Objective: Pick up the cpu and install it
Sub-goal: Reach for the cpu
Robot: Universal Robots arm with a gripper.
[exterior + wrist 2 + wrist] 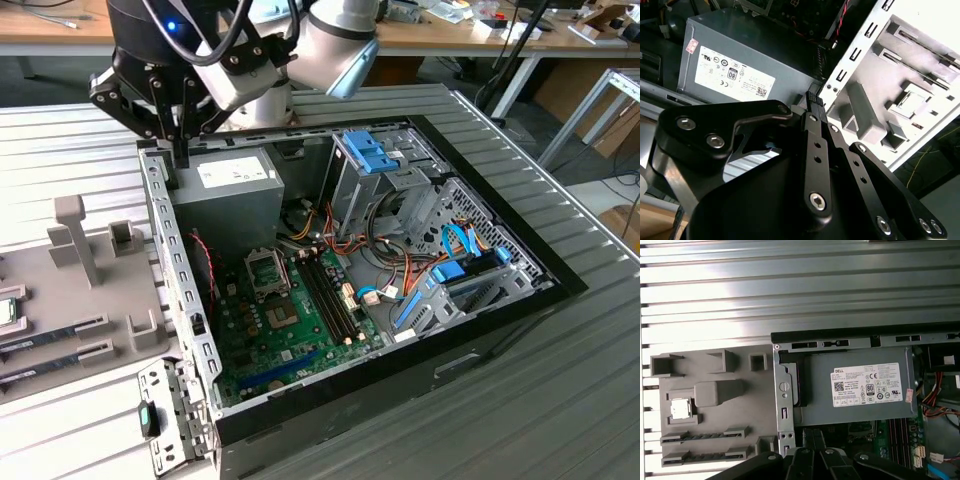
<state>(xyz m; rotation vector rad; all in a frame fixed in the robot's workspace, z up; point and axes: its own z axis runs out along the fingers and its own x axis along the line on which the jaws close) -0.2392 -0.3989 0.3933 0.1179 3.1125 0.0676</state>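
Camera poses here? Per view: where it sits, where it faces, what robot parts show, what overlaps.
Exterior view: off the arm, raised, angled down into the open PC case; arm and gripper show above the power supply.
First wrist view: on the arm, facing down onto the power supply and gray tray holding the cpu; gripper links show.
Second wrist view: on the arm, looking along the shut gripper toward the power supply.
Shared: all see the power supply.

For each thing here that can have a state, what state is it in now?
computer case: open, lying on its side.
cpu: lying in the grey holder, not gripped.
cpu socket: looks empty.
gripper: shut, holding nothing.
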